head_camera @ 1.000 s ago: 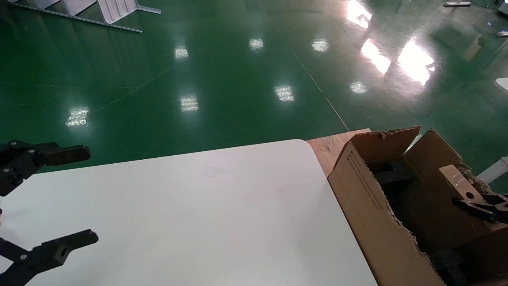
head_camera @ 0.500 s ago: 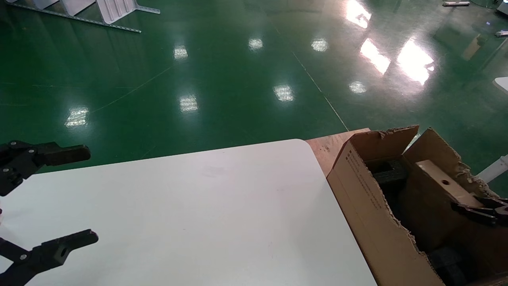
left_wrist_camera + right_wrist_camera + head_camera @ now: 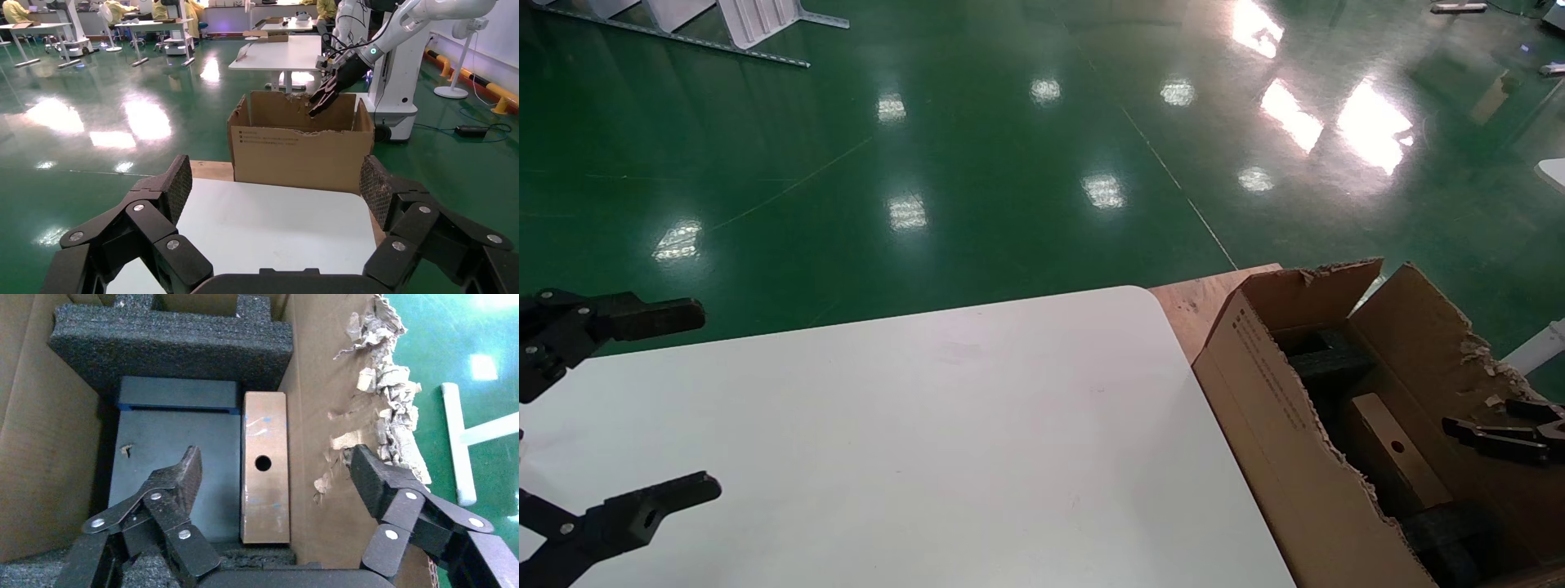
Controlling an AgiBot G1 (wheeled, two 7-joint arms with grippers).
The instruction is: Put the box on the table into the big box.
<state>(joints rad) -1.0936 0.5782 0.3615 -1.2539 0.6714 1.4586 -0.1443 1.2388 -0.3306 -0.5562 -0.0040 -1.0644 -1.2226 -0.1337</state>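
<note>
The big box [image 3: 1279, 408] is cut off by the head view's lower and right edges, its printed text [image 3: 1267, 371] too small to read. Its near wall hides part of the box [image 3: 1397, 453]. The counter [image 3: 928, 441] runs past the lower edge.

The light comes from ceiling lamps and is bright. The glossy green floor [image 3: 977, 163] shows many white glare spots, strongest at far right. The table [image 3: 911, 441] looks evenly lit with soft shadows. Inside the big box [image 3: 1279, 425] it is dim.
</note>
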